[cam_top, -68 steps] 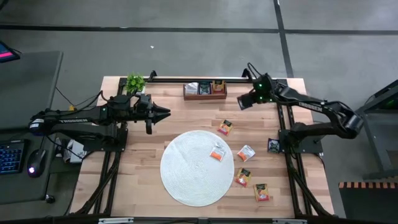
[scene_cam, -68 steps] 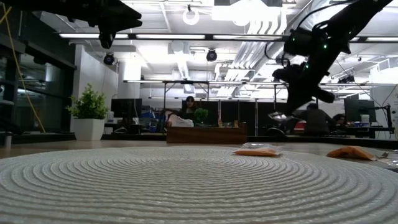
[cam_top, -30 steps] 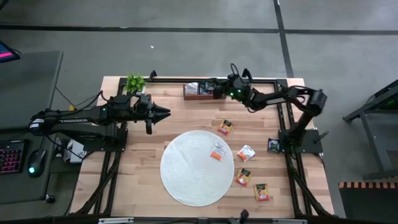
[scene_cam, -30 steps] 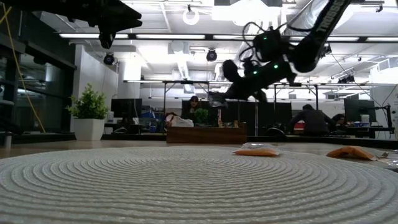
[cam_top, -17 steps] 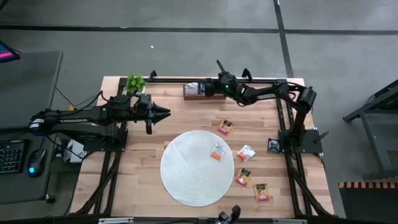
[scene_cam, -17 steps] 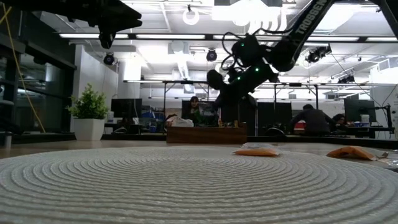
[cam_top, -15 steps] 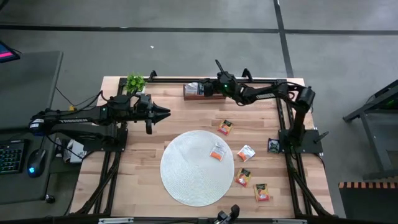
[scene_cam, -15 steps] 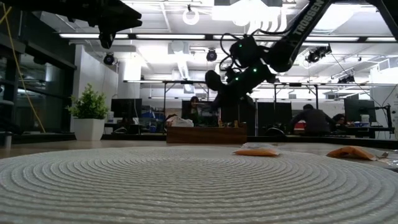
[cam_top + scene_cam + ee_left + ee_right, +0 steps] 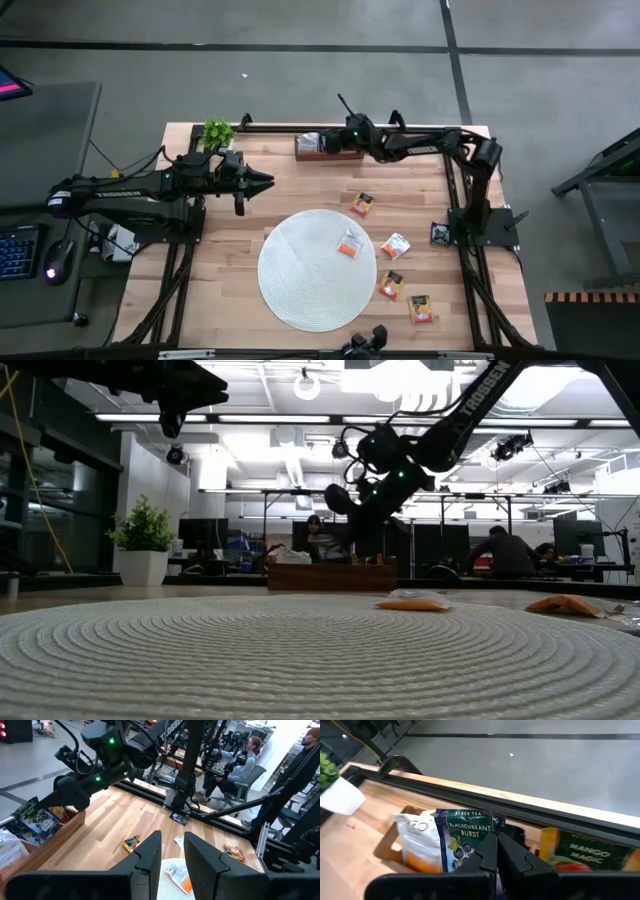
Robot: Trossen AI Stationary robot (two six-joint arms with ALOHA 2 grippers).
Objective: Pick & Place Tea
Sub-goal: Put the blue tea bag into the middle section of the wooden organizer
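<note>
My right gripper (image 9: 340,139) hangs over the brown wooden tray (image 9: 329,153) at the table's far edge, shut on a black tea sachet (image 9: 468,838). A white sachet (image 9: 419,840) and a yellow-green one (image 9: 592,851) stand in the compartments on either side. More sachets lie flat: one on the round white mat (image 9: 350,243), several on the wood to its right (image 9: 396,245), and a black one (image 9: 440,233) by the right arm's base. My left gripper (image 9: 268,181) hovers over the table's left half, narrowly open, holding nothing. My right gripper pinches the black sachet between its two fingers (image 9: 487,851), at the middle of the edge nearest the wrist (image 9: 492,834). The fingers slant down from the table's right. The sachet stands out beyond the fingertips over the tray's middle compartment; whether its far end rests in the tray cannot be told.
A small potted plant (image 9: 217,132) stands at the far left corner. A metal rail (image 9: 530,812) runs behind the tray. Bare wood (image 9: 300,185) lies between the tray and the mat. People sit at desks in the room beyond the table.
My right gripper, shut on the black sachet, has travelled along the far edge toward the table's left, from right of the tray to above it. The left arm has kept still.
</note>
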